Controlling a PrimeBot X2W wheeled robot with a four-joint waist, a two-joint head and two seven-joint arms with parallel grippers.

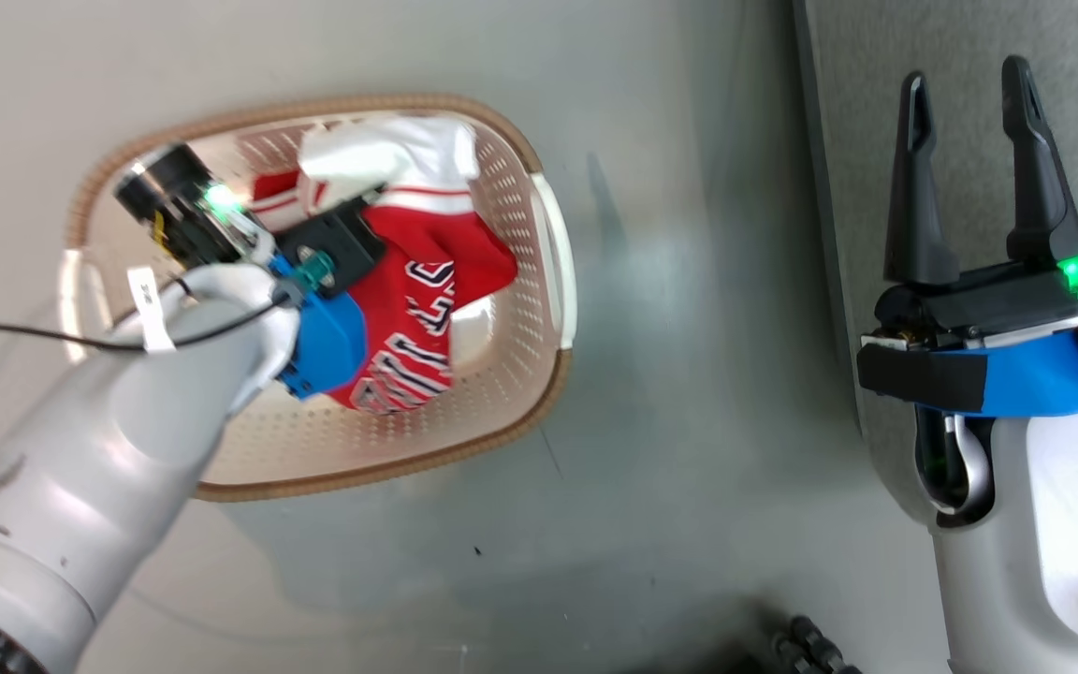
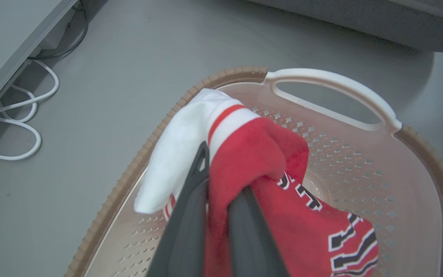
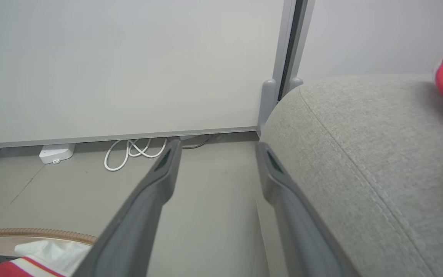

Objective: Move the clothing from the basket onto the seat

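Down in the basket (image 2: 333, 79), our left hand (image 2: 223, 173) clamps a fold of the red jersey (image 2: 260, 154), the cloth bunched inside it; our right hand (image 1: 965, 73) hovers, fingers spread apart, by the grey seat (image 3: 360, 134).

Red-and-white clothing (image 1: 431, 245); cream basket (image 1: 513, 314)

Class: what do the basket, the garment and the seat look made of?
The basket looks like smooth moulded plastic: perforated wall. The garment seems soft knit fabric: limp folds. The seat looks like grey woven upholstery: visible weave, seam.
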